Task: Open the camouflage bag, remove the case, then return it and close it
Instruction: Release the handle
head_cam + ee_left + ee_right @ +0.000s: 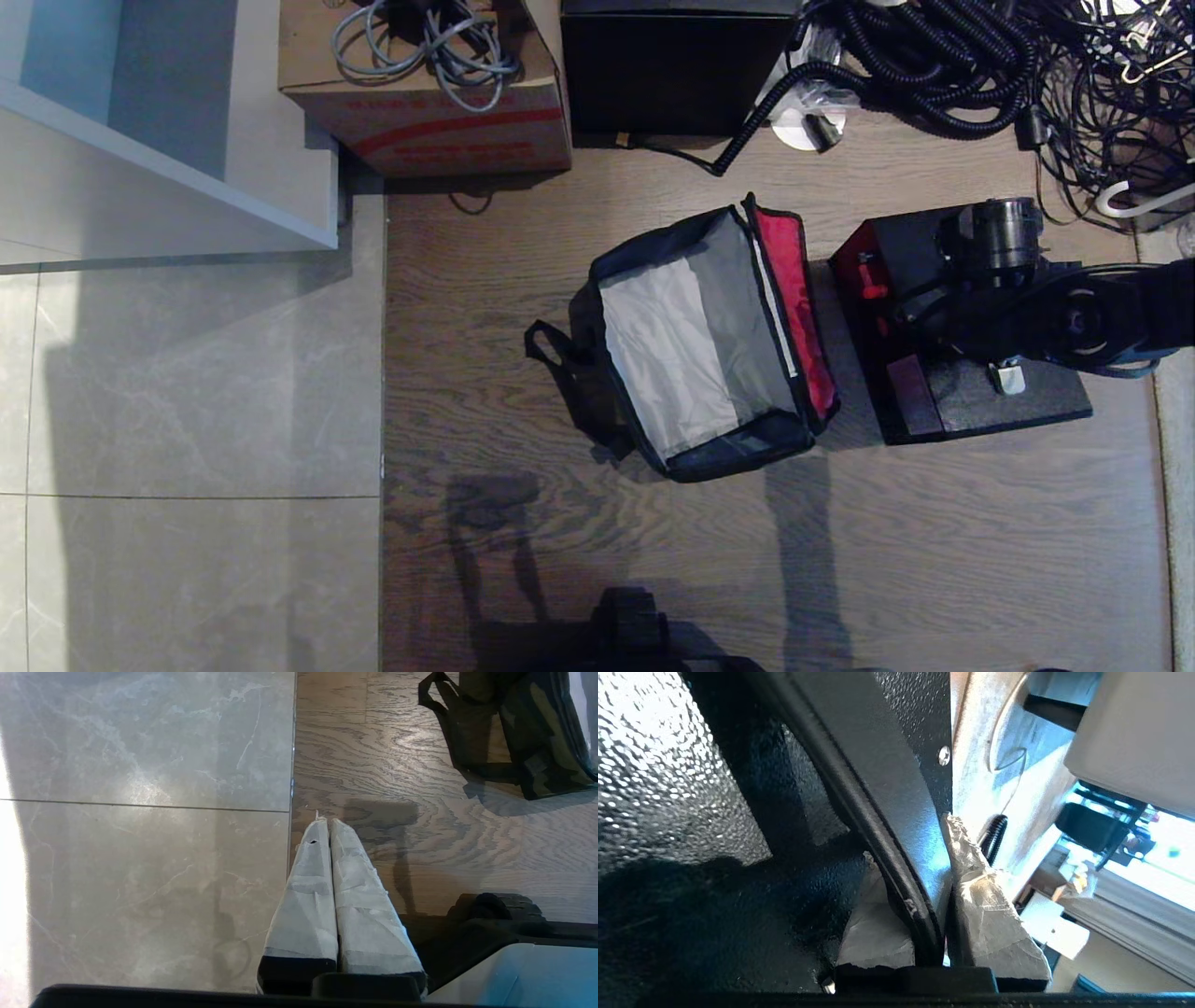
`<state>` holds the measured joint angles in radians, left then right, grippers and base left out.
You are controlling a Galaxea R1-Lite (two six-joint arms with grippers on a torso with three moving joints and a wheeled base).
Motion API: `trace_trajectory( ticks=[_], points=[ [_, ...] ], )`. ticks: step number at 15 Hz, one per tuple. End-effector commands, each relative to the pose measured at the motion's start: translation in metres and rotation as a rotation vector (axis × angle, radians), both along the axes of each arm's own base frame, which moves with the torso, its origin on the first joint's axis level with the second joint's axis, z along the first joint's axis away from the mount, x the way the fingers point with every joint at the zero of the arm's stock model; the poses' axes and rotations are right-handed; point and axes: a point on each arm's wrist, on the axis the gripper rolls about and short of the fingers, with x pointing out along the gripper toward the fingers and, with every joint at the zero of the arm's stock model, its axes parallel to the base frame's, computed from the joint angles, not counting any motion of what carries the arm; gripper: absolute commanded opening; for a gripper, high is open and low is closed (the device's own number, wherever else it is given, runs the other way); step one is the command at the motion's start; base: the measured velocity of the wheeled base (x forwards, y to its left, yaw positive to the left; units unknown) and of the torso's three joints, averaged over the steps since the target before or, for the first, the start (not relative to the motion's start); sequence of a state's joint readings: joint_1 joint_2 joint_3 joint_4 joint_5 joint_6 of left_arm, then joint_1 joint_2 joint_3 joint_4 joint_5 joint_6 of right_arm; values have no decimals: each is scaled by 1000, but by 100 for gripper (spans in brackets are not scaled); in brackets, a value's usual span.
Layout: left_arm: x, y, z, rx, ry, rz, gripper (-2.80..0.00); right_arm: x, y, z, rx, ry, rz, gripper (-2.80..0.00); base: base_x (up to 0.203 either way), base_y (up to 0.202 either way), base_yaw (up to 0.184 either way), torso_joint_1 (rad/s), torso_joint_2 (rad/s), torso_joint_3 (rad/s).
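Observation:
The camouflage bag (pixel 719 453) stands open on the wood floor, its red-lined lid (pixel 789 280) folded up to the right and its grey inside empty. In the left wrist view its camouflage side (pixel 542 742) and black strap show at the far edge. The speckled grey-black case (pixel 971 406) is just right of the bag, apart from it. My right arm (pixel 1074 317) reaches over the case. My right gripper (pixel 909 837) is shut on the case's black handle (pixel 882 812), with the glittery case surface (pixel 668 788) close beside it. My left gripper (pixel 325 822) hangs shut and empty over the floor seam.
A red-striped cardboard box (pixel 429 112) with grey cables and a plain black cube box (pixel 672 65) stand behind the bag. Tangled black cables (pixel 934 65) fill the back right. A white cabinet (pixel 168 140) stands at the back left over grey tiles (pixel 187 420).

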<state>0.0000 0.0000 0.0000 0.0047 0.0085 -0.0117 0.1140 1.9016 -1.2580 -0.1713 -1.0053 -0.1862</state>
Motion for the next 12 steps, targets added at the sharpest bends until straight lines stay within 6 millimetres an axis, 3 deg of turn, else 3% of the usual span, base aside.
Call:
trace_trajectory(
  ticks=[1, 2, 5, 7, 8, 10, 12],
  points=[
    [0, 0, 0, -1, 0, 1, -280, 7, -3, -12, -6, 40, -8, -280, 0, 0, 0, 0, 0, 0],
    [0, 0, 0, -1, 0, 1, -280, 8, -3, -21, -8, 68, -7, 0, 0, 0, 0, 0, 0, 0],
    [0, 0, 0, -1, 0, 1, -280, 0, 17, -42, -16, 138, 51, 0, 0, 0, 0, 0, 0, 0],
    [0, 0, 0, -1, 0, 1, -280, -21, 39, -64, -23, 210, 118, 0, 0, 0, 0, 0, 0, 0],
    [0, 0, 0, -1, 0, 1, -280, -35, 50, -65, -16, 216, 159, 0, 0, 0, 0, 0, 0, 0],
    [0, 0, 0, -1, 0, 1, -280, -69, 66, -47, 34, 177, 287, 0, 0, 0, 0, 0, 0, 0],
    [0, 0, 0, -1, 0, 1, -280, -103, 65, -29, 109, 161, 423, 0, 0, 0, 0, 0, 0, 0]
  ],
)
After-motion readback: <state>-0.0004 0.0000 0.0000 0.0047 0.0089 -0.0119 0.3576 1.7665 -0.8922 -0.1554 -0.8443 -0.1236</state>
